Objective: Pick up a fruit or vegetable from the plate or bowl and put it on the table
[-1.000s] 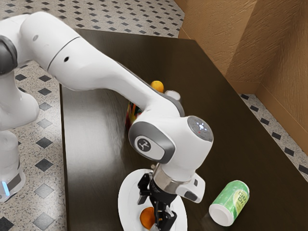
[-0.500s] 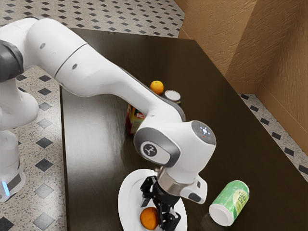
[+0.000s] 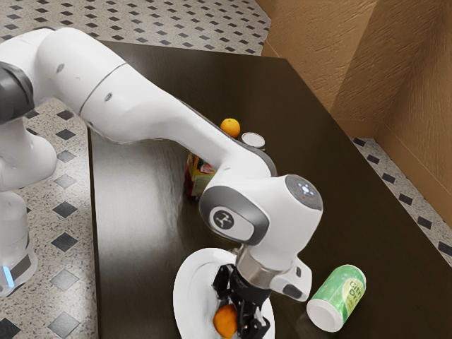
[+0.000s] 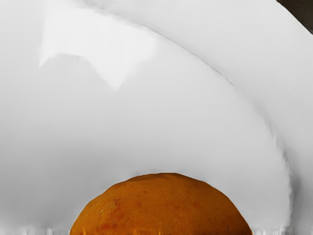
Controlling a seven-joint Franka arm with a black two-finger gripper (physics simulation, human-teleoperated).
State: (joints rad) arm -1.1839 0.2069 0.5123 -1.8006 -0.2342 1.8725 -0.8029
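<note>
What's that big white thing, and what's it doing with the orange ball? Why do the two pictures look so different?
That's a robot arm. One picture was taken from beside it; the other comes from a camera on its hand, looking closely at the plate. The ball looks like a fruit, sitting low at the black gripper. I can't tell whether it's being held. The dark table also has a green can, a second orange fruit, something round with a pale top, and a colourful package partly behind the arm.
</note>
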